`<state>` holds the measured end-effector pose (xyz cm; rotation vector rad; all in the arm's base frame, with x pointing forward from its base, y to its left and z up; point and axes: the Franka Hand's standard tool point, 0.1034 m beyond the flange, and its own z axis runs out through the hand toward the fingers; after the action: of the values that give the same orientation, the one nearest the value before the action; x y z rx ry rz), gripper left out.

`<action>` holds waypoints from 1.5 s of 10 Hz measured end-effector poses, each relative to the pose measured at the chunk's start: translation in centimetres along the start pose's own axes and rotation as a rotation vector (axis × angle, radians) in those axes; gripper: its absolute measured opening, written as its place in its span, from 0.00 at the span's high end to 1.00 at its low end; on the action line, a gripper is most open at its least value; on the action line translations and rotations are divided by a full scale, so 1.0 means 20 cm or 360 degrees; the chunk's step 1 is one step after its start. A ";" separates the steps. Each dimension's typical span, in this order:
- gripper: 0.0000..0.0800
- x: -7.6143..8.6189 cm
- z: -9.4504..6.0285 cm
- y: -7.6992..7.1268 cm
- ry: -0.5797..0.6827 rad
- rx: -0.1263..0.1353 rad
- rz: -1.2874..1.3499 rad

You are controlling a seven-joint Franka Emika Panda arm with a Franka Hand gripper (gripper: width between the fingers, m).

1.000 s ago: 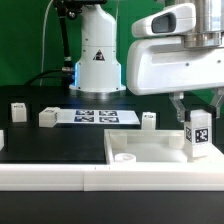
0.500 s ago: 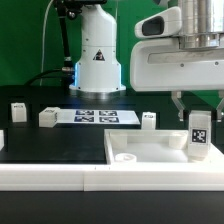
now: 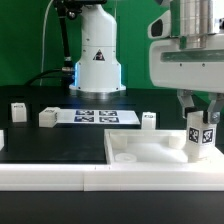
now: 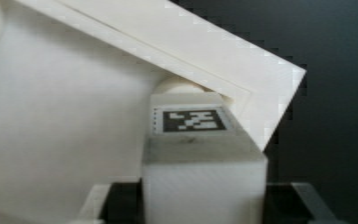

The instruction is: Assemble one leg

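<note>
Hand (image 3: 201, 120) still at exterior view's right | clasps tilted leg (image 3: 201, 140) | over panel (image 3: 150, 150)

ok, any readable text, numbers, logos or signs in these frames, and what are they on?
No words, brands or numbers are legible in either view.
Warning triangle on the robot base: a sign, symbol too small to read.
Marker tag on the leg: black-and-white pattern, no characters.
Tags on the marker board: patterns only.
Dark marks on the loose white blocks: too small to tell.
</note>
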<state>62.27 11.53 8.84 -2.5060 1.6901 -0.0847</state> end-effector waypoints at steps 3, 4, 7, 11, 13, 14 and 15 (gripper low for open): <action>0.64 0.01 0.00 0.01 -0.0034 0.0011 0.0279; 0.64 0.01 0.00 0.01 -0.0037 0.0009 0.0369; 0.52 0.01 0.00 0.01 -0.0038 0.0009 0.0285; 0.20 0.02 -0.01 0.00 -0.0048 0.0001 -0.0270; 0.19 0.02 -0.01 -0.01 -0.0046 0.0002 -0.0586; 0.19 0.01 -0.01 -0.01 -0.0058 -0.0017 -0.0723; 0.19 0.00 -0.01 -0.01 -0.0067 -0.0052 -0.0921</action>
<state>62.47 11.51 9.02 -2.9091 0.9088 -0.0527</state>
